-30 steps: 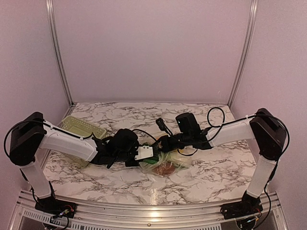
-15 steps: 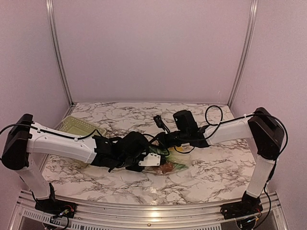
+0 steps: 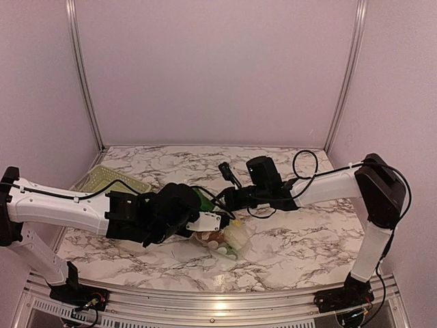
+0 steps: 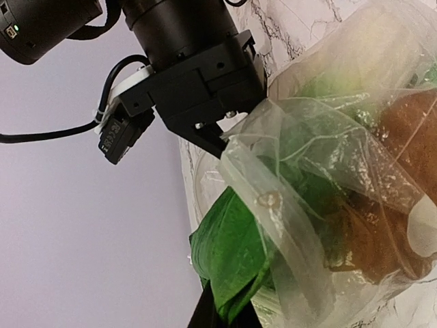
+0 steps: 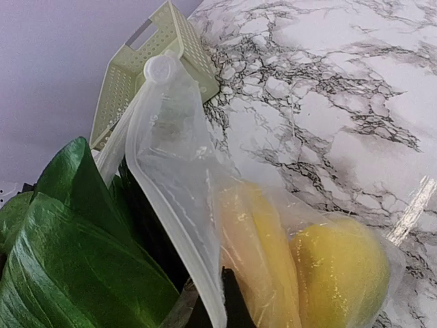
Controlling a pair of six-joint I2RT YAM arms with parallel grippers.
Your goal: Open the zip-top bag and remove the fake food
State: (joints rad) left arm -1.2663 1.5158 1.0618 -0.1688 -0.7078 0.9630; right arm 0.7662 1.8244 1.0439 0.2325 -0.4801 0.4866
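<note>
The zip-top bag is near the middle of the bench. Its mouth is lifted between the two arms and its lower end seems to rest on the marble. The fake food is inside: a lemon, a brown lump and a green leafy piece that pokes out of the mouth. The right end effector is clenched on one lip of the film. The left end effector is clenched too, close to the leaf, but I cannot tell if it pinches leaf, film or both. Here, I think, is the danger: with only the leaf caught, a pull may drag the whole bag. If the thin film slips or tears, the pieces may roll over the bench.
</note>
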